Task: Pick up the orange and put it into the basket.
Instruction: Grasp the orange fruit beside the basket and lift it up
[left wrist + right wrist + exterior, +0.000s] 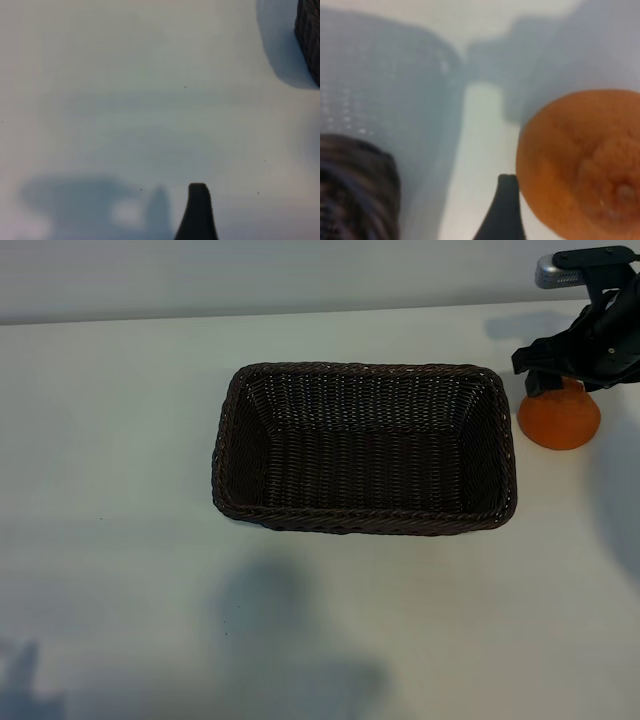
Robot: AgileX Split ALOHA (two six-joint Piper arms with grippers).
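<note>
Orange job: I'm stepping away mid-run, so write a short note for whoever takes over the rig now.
Right hand: open, down over the orange, not gripping it yet.
Left hand: open, parked over bare table, clear of the work.
Orange: on the table just right of the basket in the exterior view, outside it.
Basket: mid-table, nothing in it.
Done: approach to the orange.
Left: close on the orange, lift, carry over the basket, release.
</note>
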